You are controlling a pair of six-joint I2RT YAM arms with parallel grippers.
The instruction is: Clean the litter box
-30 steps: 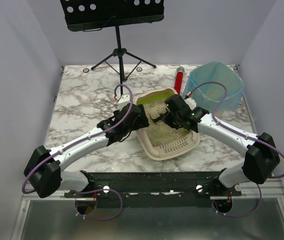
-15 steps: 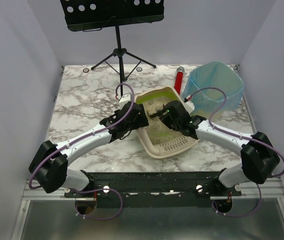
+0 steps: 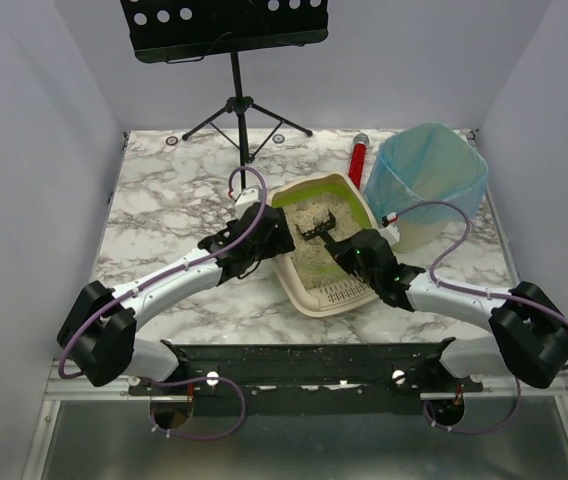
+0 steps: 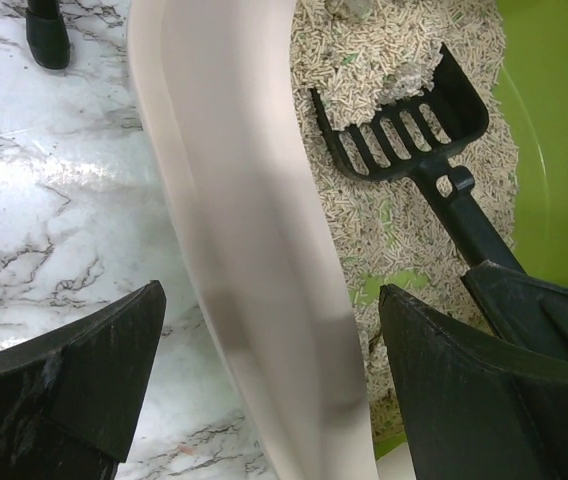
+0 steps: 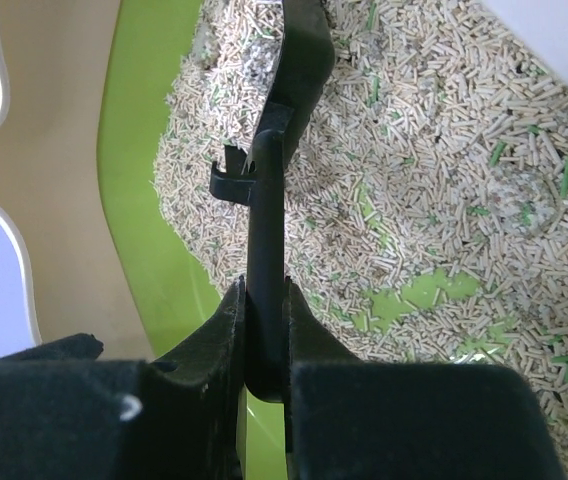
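Scoop (image 5: 265, 200) handle end hidden inside right hand (image 5: 266, 300), music stand (image 3: 226, 30) top cropped

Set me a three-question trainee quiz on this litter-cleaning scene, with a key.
1. True or false: the right pincer is shut on the handle of the scoop.
2. The left pincer is: A holding the scoop; B open, astride the litter box wall; C shut on nothing.
3. What colour is the bag lining the bin?
Key: 1 true; 2 B; 3 blue.
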